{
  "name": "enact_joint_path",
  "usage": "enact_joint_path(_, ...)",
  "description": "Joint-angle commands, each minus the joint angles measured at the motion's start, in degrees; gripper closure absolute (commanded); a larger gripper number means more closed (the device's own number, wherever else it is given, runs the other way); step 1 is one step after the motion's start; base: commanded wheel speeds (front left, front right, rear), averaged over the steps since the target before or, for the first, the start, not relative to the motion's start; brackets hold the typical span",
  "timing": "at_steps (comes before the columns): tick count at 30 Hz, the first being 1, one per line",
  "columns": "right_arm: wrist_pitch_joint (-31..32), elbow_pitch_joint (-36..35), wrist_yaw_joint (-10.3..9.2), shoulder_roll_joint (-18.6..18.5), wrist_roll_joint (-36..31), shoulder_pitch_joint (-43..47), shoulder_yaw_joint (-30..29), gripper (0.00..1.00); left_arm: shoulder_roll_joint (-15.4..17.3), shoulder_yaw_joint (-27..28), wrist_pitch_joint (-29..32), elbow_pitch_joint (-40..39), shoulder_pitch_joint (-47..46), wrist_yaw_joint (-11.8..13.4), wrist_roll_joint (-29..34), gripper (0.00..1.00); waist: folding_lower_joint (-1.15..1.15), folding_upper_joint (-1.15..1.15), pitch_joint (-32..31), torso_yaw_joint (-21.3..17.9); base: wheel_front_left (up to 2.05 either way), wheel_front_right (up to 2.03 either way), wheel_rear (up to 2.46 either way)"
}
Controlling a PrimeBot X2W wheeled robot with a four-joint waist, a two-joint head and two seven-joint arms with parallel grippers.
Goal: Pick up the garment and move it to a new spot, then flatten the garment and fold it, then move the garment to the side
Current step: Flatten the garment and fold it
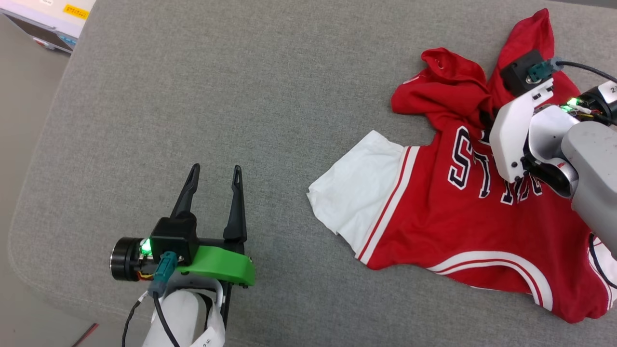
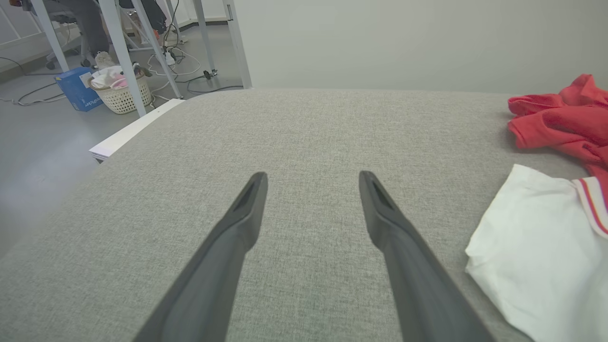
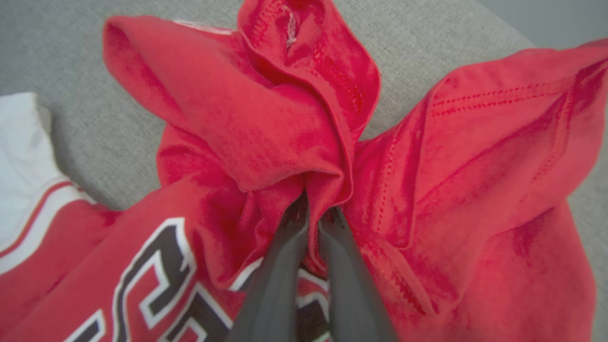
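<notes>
Here's the right gripper [image 3: 316,209], down in the jersey [image 1: 434,217], both dark fingers [image 3: 280,266] squeezed close together with a bunched fold of red cloth pinched between them, just above the black, white-edged lettering. From the head camera the right arm's white wrist covers part of that lettering, and the fingers themselves are hidden beneath it. The jersey lies on the right side of the grey cushion [image 1: 241,96], print side up and rumpled. One white sleeve [image 1: 356,188] is spread toward the middle of the cushion, with red-and-white striped trim along its seam, and red cloth is heaped in peaks at the far end. Over on the other side, the left gripper [image 1: 215,173] sits over bare cushion, jaws spread wide, nothing between them, well apart from the jersey. Its wrist camera catches the white sleeve off to the right, and a pale laundry basket [image 2: 121,95] on the floor beyond the cushion's edge
</notes>
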Motion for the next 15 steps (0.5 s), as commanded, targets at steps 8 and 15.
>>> enact_joint_path(8,-24.71,-4.78,0.29,-4.52,-3.06,6.47,-2.64,0.00,2.76,2.82,-0.34,0.62,-1.89,-3.95,1.14,0.00,-0.01,0.00,-8.47,-3.84,0.00,0.00,0.00)
enact_joint_path(15,-30.29,-12.27,0.29,-6.72,-6.92,17.46,-13.68,0.00,7.55,0.08,1.91,6.20,-8.20,-8.30,-0.48,0.00,-0.01,0.00,-11.95,-6.86,0.00,0.00,0.00)
